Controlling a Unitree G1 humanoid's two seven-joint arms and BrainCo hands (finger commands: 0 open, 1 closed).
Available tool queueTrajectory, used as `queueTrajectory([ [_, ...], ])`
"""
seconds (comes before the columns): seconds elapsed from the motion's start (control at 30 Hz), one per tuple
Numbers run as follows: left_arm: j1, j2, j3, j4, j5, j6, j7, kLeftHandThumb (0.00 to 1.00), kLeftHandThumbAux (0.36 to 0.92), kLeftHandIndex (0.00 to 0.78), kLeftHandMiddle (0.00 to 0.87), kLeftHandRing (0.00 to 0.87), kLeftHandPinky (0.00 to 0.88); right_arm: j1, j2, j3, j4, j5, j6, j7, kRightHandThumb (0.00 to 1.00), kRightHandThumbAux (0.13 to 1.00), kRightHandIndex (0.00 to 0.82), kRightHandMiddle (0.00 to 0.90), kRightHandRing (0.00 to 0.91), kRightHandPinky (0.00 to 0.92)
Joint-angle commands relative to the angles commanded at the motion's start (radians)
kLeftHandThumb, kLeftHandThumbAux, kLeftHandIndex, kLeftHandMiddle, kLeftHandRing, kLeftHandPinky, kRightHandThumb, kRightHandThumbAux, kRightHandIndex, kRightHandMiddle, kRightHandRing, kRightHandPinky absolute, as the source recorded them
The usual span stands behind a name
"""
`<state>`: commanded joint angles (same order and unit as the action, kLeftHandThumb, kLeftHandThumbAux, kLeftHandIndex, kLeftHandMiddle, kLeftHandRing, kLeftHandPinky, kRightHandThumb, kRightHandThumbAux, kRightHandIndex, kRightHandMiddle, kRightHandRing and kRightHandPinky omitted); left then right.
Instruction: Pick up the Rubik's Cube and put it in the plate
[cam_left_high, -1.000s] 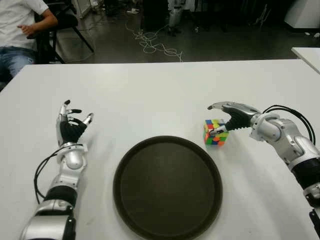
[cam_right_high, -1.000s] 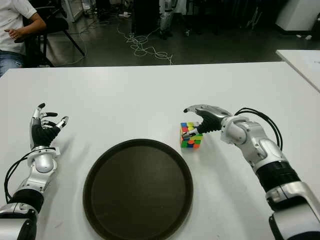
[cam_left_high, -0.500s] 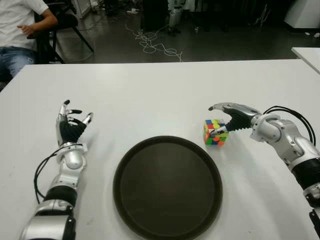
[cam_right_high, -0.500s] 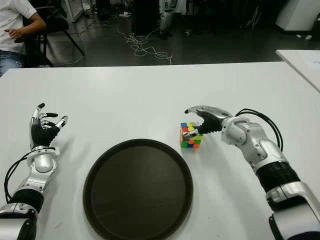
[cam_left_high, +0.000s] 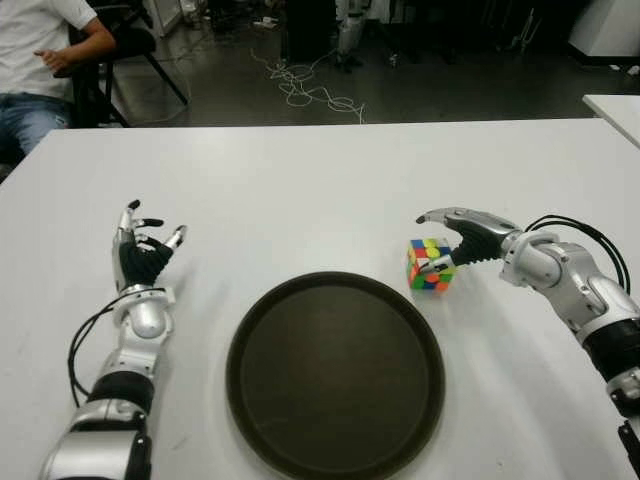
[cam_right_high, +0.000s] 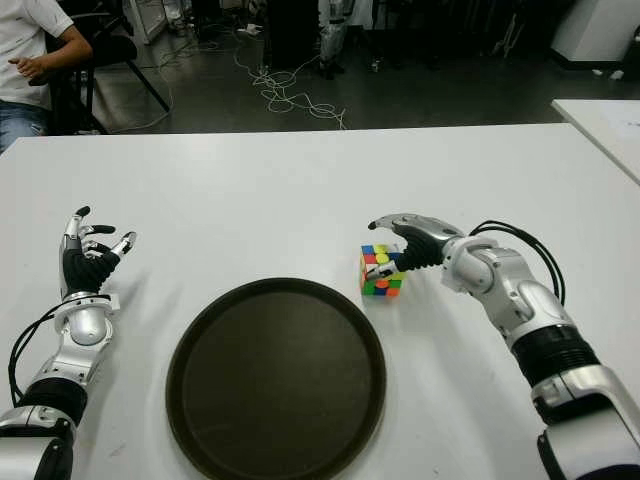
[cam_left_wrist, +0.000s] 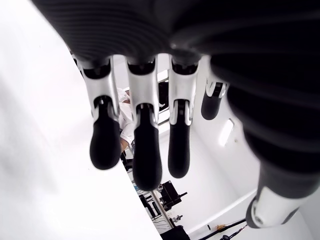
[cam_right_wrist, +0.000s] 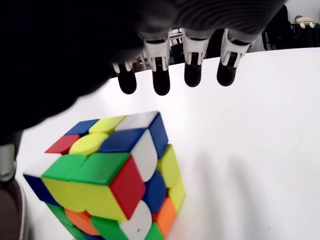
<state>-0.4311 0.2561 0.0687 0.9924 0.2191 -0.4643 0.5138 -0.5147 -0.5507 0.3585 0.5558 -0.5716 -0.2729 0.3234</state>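
Right wrist view | Rubik's Cube (cam_right_wrist: 107, 175) corner-on, no long axis | right robot hand (cam_right_wrist: 175, 70) over it

Scrambled multicolour Rubik's Cube (cam_left_high: 431, 265) sat flat on the table, just beyond the plate's right far rim. Plate (cam_left_high: 335, 375) was round, dark brown, empty.

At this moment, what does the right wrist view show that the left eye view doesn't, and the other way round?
Only the right wrist view shows, from close by, the open gap between the right hand's fingertips and the Rubik's Cube: they hang clear of it, not closed.

Only the left eye view shows the whole plate, empty, the left hand open to its left, and a seated person behind the table.

Both show the cube standing on the white table with the right hand at it.
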Motion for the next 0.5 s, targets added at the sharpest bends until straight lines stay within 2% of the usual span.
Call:
queueTrajectory([
  [0.2, 0.001, 0.0, -0.001, 0.001, 0.0, -0.007, -0.002, 0.051, 0.676, 0.0, 0.473, 0.687, 0.701, -0.001, -0.002, 0.007, 0.0, -0.011, 0.0, 0.0, 0.0, 0.411, 0.0, 0.0, 0.0, 0.0],
  [0.4, 0.0, 0.0, 0.0, 0.003, -0.002, -0.012, -0.005, 0.053, 0.688, 0.0, 0.494, 0.696, 0.714, 0.001, -0.004, 0.017, -0.004, -0.023, 0.004, 0.002, 0.0, 0.396, 0.0, 0.0, 0.0, 0.0],
  [0.5, 0.0, 0.001, 0.0, 0.003, -0.001, -0.014, -0.004, 0.058, 0.703, 0.0, 0.479, 0.685, 0.692, 0.004, -0.003, 0.02, -0.009, -0.026, 0.008, 0.002, 0.0, 0.39, 0.0, 0.0, 0.0, 0.0],
])
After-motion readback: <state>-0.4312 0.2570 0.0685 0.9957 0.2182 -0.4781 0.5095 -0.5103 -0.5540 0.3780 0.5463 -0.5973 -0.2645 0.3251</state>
